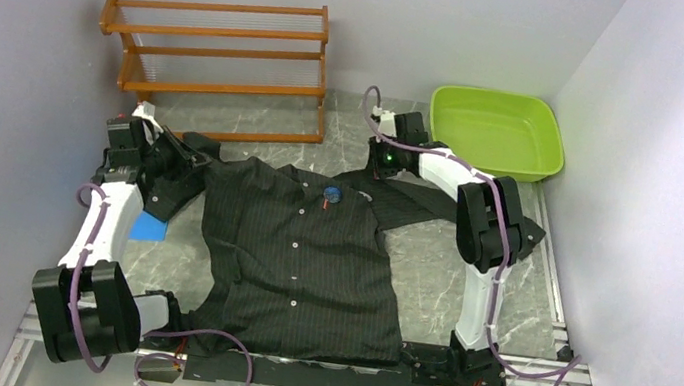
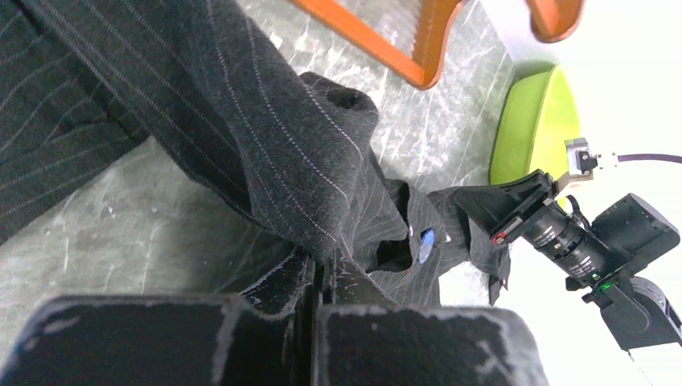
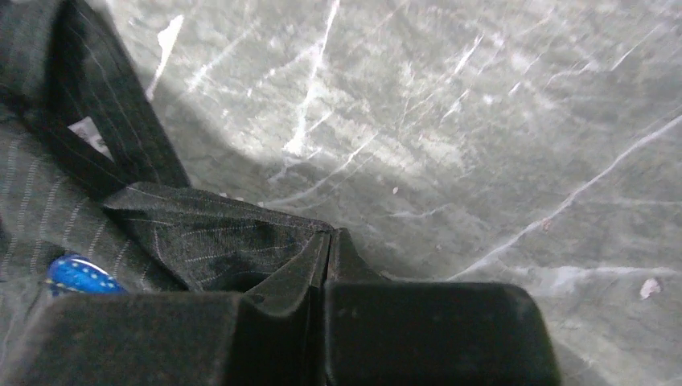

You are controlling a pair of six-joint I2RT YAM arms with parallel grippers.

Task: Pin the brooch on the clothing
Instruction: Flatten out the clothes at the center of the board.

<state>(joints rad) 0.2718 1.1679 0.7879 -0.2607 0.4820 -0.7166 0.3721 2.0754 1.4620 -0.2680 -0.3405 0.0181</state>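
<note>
Both left fingers (image 2: 281,285) and right fingers (image 3: 350,261) clench folds of the black pinstriped collared shirt (image 1: 300,248), tips buried, the round blue dotted brooch (image 3: 76,273) half hidden.

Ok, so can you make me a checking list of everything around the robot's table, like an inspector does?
Surface: grey marbled table.
Job's things: black pinstriped shirt spread out front up; blue brooch on it near the collar, pinned or not cannot be told.
Clutter: flat blue piece by the left arm; wooden rack; green tub.
Grippers: left gripper fingers shut on shirt cloth; right gripper the same.
Cables: purple cables along both arms, looping at the near edge.
Surroundings: plain pale walls.
</note>
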